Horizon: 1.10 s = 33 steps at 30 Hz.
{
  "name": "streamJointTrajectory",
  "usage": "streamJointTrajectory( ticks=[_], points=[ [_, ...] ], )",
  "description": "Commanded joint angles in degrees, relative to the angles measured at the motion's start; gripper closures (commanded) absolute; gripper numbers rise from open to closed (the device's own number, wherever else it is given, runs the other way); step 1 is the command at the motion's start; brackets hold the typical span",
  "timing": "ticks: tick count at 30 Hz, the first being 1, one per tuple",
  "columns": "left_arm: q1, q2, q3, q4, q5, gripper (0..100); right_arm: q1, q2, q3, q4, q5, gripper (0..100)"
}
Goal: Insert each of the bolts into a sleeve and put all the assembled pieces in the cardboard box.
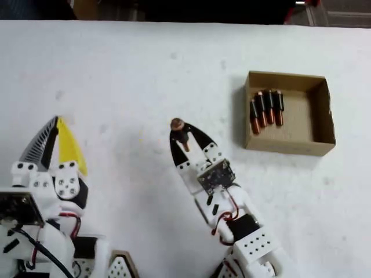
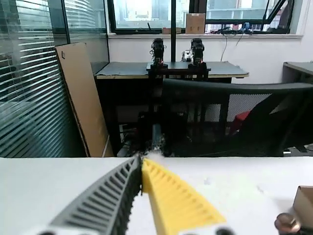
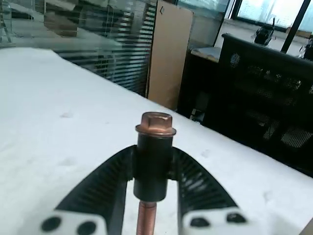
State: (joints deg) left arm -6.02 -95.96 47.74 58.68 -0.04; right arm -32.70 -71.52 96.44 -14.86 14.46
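Note:
My right gripper (image 1: pixel 183 137) is near the table's middle, shut on an assembled bolt and sleeve (image 1: pixel 180 133). In the right wrist view the piece (image 3: pixel 152 166) stands upright between the black fingers (image 3: pixel 105 188), copper head on top, black sleeve around the shank. The cardboard box (image 1: pixel 322 124) sits to the right and holds several assembled pieces (image 1: pixel 266 109) lying side by side. My left gripper (image 1: pixel 57 121) rests at the table's left, its grey and yellow fingers (image 2: pixel 171 198) pressed together with nothing between them.
The white table (image 1: pixel 127 75) is bare around both arms. The box's corner (image 2: pixel 304 205) and the held bolt's head (image 2: pixel 287 223) appear at the edge of the left wrist view. Chairs and desks stand beyond the table's far edge.

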Motion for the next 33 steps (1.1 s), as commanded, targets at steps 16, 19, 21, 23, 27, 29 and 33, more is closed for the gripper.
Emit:
streamJointTrajectory(
  ticks=[16, 19, 21, 23, 27, 29, 33],
  points=[
    [-0.4, -8.7, 15.6, -0.3, -5.3, 98, 0.6, -1.0, 0.5, 0.0, 0.0, 98.1],
    [-0.4, -8.7, 17.4, -0.3, -5.4, 98, 0.6, -1.0, 0.5, 0.0, 0.0, 98.1],
    [-0.3, -8.7, 19.1, -0.3, -5.4, 98, 0.6, -1.0, 0.5, 0.0, 0.0, 98.1],
    [-0.3, -8.7, 22.2, -0.3, -5.4, 98, 0.6, -1.0, 0.5, 0.0, 0.0, 98.1],
    [-0.3, -8.7, 31.4, -0.3, -5.4, 98, 0.6, -1.0, 0.5, 0.0, 0.0, 98.1],
    [-0.3, -8.7, 35.1, -0.3, -5.4, 98, 0.6, -1.0, 0.5, 0.0, 0.0, 98.1],
    [-0.7, -8.7, 39.3, -0.3, -5.4, 98, 0.6, -1.0, 0.5, 0.0, 0.1, 98.1]
  ],
)
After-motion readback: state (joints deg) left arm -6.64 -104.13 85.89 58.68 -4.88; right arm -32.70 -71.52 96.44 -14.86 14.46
